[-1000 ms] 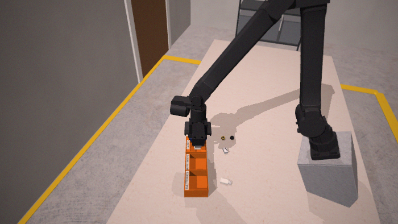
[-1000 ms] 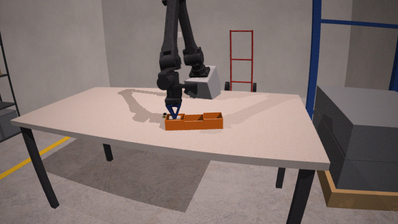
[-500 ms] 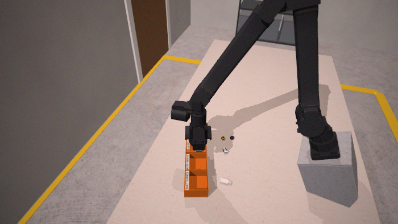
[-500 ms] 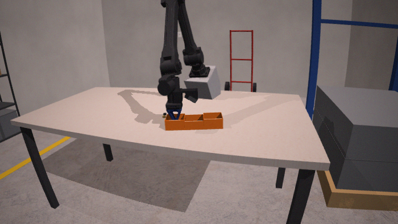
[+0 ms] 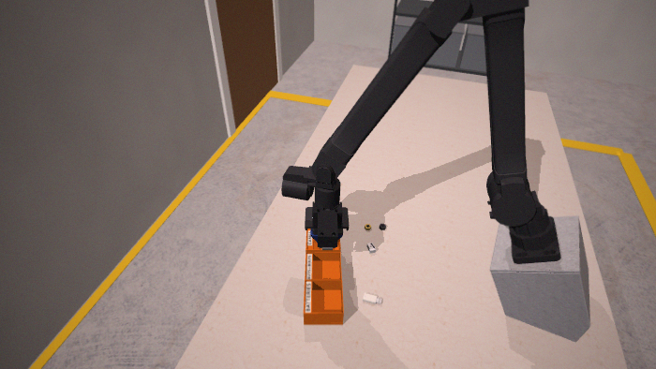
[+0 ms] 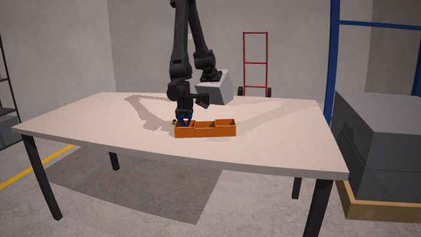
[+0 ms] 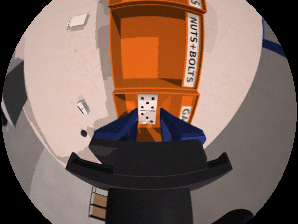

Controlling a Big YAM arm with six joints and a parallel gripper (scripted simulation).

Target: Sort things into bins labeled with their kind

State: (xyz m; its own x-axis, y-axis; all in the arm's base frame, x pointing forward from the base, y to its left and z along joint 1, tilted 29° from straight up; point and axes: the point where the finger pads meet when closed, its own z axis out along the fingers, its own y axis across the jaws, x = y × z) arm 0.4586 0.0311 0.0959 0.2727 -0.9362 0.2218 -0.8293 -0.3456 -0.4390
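one six-joint arm [image 5: 391,89] [image 6: 180,33], black, mounted on a grey pedestal [image 5: 539,300] [image 6: 214,94].

one end effector [image 5: 327,246] [image 6: 184,124] [image 7: 149,111], with blue fingers, pointing down into the end bin of the row; fingers parted, at a fairly narrow spread, gripping nothing.

one domino [image 7: 147,109], white with black pips, in the bin with a label beginning "ga", seen between the fingertips in the wrist view and loose of their grip.

three orange bins, in one row on the tabletop [image 5: 422,304] [image 6: 120,132] [image 7: 55,65]:
- ga-labelled bin [image 5: 338,245] [image 6: 184,133] [image 7: 118,106], beneath the end effector, its label partly hidden.
- nuts+bolts bin [image 5: 331,270] [image 6: 205,132] [image 7: 139,57], in the middle, its floor bare.
- batteries bin [image 5: 323,318] [image 6: 225,131], at the other end, its floor bare in the top view.

one brass-coloured nut-like piece [image 5: 367,227], on the tabletop, to the pedestal side of the row.

one small dark round piece [image 5: 382,227] [image 7: 84,133], just beside the brass-coloured one.

one small white-and-dark piece [image 5: 371,247] [image 7: 83,106], near those two, lying slantwise; kind cannot be told.

one white block-like piece [image 5: 371,299] [image 7: 78,21], with a narrower end, on the tabletop near the batteries bin, well apart from the other loose items.

one red hand truck [image 6: 244,60], by the wall beyond the tabletop.

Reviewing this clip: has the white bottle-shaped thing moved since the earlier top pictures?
No: the white thing lies in the same place beside the orange bins.
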